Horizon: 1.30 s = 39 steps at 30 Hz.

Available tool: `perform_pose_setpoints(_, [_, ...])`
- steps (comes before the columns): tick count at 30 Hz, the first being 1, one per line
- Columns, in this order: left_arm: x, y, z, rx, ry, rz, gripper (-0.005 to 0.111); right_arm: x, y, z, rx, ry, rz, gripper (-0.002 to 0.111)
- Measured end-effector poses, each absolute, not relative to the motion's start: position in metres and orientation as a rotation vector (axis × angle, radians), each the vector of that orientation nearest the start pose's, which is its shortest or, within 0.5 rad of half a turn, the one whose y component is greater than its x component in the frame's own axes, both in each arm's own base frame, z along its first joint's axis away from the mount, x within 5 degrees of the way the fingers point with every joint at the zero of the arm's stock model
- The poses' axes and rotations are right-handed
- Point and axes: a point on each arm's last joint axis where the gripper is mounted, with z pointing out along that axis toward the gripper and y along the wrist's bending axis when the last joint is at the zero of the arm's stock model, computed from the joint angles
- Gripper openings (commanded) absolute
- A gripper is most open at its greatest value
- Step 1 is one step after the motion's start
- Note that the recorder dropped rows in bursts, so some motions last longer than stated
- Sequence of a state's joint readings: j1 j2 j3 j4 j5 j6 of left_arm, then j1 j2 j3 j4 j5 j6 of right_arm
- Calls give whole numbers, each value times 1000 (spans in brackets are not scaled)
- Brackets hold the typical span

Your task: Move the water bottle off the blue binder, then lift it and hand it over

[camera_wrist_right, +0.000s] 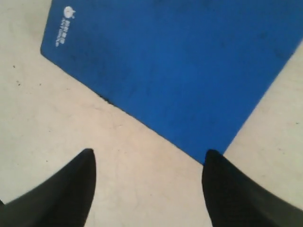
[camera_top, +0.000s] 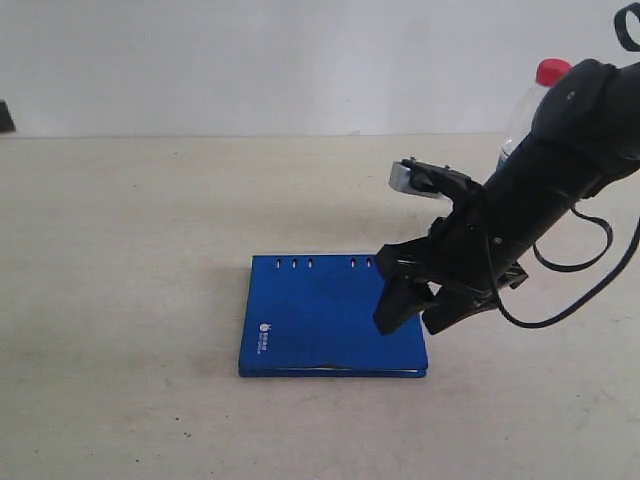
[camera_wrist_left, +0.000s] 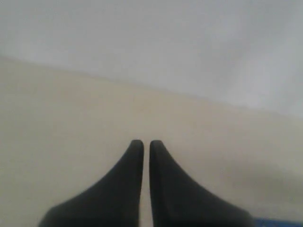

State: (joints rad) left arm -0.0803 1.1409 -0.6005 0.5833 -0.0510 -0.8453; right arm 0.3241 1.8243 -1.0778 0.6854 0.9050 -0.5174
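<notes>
The blue binder [camera_top: 325, 315] lies flat and closed on the table, its slots along the far edge and its white logo near the front left corner. The water bottle [camera_top: 522, 112] stands upright on the table at the back right, off the binder, mostly hidden behind my right arm; its red cap shows. My right gripper [camera_top: 410, 322] hangs open just above the binder's right front corner, holding nothing. In the right wrist view, the right gripper [camera_wrist_right: 149, 161] frames bare table with the binder [camera_wrist_right: 180, 71] beyond. My left gripper [camera_wrist_left: 146, 143] is shut and empty over bare table.
The beige table [camera_top: 120, 250] runs back to a white wall [camera_top: 250, 60]. A dark object [camera_top: 5, 117] sits at the far left edge. Black cables [camera_top: 575, 262] loop from the right arm. A blue sliver [camera_wrist_left: 279, 221] shows at the corner of the left wrist view.
</notes>
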Motion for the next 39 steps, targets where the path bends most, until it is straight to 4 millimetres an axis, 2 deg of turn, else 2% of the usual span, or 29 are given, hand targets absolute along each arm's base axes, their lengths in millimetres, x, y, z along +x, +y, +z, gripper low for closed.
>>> perform_pose_setpoints(4, [252, -29, 233, -170, 2151, -234, 29, 318, 135, 163, -535, 2940, 820, 58])
perform_pose_setpoints(7, [261, -32, 224, -282, 2171, -306, 55, 330, 131, 164, -517, 2918, 816, 58])
perform_pose_setpoints(9, [278, -41, 218, -412, 2110, -497, 57, 337, 134, 161, -482, 2910, 856, 58])
perform_pose_setpoints(11, [289, -49, 203, -464, 2112, -632, 57, 337, 137, 153, -473, 2929, 921, 58])
perform_pose_setpoints(13, [302, -60, 179, -408, 2192, -709, 57, 338, 138, 151, -492, 2928, 938, 58])
perform_pose_setpoints(14, [305, -63, 174, -370, 2215, -727, 57, 340, 139, 152, -493, 2922, 937, 58])
perform_pose_setpoints(16, [315, -75, 150, -208, 2320, -806, 57, 342, 138, 150, -495, 2910, 907, 58])
perform_pose_setpoints(18, [317, -83, 139, -144, 2362, -908, 57, 345, 138, 146, -484, 2908, 897, 58])
perform_pose_setpoints(22, [322, -88, 116, -188, 2429, -977, 57, 348, 140, 128, -449, 2945, 919, 58])
perform_pose_setpoints(24, [321, -91, 107, -198, 2443, -1035, 57, 349, 139, 126, -504, 2932, 968, 58])
perform_pose_setpoints(26, [319, -94, 107, -184, 2432, -1099, 57, 346, 142, 125, -586, 2904, 1058, 58])
perform_pose_setpoints(29, [321, -100, 114, -144, 2381, -1205, 57, 338, 151, 127, -721, 2832, 1281, 58])
perform_pose_setpoints(32, [324, -103, 120, -115, 2340, -1262, 57, 336, 158, 135, -745, 2715, 1461, 58])
perform_pose_setpoints(35, [327, -104, 123, -97, 2324, -1264, 57, 339, 163, 140, -712, 2635, 1537, 58])
perform_pose_setpoints(39, [332, -101, 122, -70, 2342, -1188, 57, 339, 163, 141, -707, 2630, 1543, 58])
